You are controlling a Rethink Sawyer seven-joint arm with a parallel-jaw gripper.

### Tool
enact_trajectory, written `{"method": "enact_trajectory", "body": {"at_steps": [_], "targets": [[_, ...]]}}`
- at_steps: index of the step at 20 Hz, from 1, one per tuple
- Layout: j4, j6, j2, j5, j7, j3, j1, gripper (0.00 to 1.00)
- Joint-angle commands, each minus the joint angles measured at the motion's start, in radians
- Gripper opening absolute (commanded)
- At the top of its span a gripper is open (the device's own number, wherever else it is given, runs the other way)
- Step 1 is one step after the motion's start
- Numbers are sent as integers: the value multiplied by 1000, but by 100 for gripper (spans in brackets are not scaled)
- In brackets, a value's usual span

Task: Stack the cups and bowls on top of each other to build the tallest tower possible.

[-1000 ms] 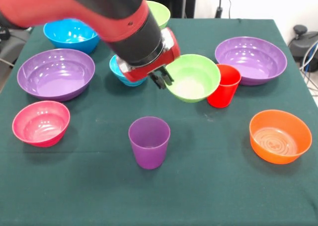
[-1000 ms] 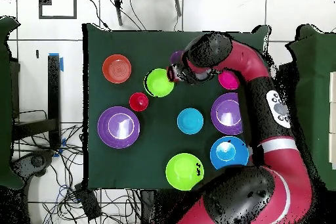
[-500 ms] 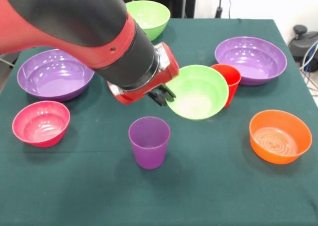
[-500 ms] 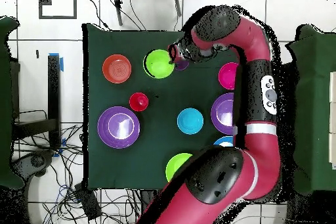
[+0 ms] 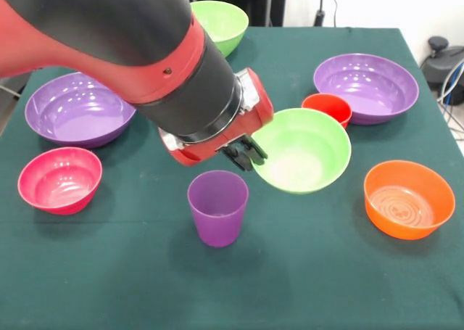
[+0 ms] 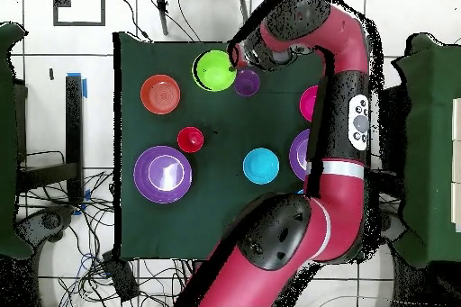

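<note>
Green cloth table (image 5: 304, 286), bowls spread around. Gripper (image 5: 245, 154) pinches the rim of a small lime green bowl (image 5: 303, 150), held tilted in the air, just beside and above the purple cup (image 5: 217, 207). Red cup (image 5: 328, 106) sits behind that bowl, partly hidden. Orange bowl (image 5: 409, 198) off to one side, pink bowl (image 5: 59, 179) to the other; two purple bowls (image 5: 366, 87) further back.

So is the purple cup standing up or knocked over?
Standing up. The translucent purple plastic cup sits on its narrow base with its open mouth facing up, and it looks empty.
</note>
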Motion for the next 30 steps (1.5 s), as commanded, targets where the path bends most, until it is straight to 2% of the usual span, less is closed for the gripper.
{"method": "enact_trajectory", "body": {"at_steps": [1,7,11,21,22,30], "targets": [[-98,128,-13,-95,-202,54,10,0],[-58,129,-47,-84,-244,19,-26,0],[-131,176,-33,-143,-268,61,-15,0],[-153,182,-24,-211,-318,106,-35,0],[-174,193,-17,-236,-326,131,-33,0],[-184,183,-10,-294,-368,182,-52,0]]}}
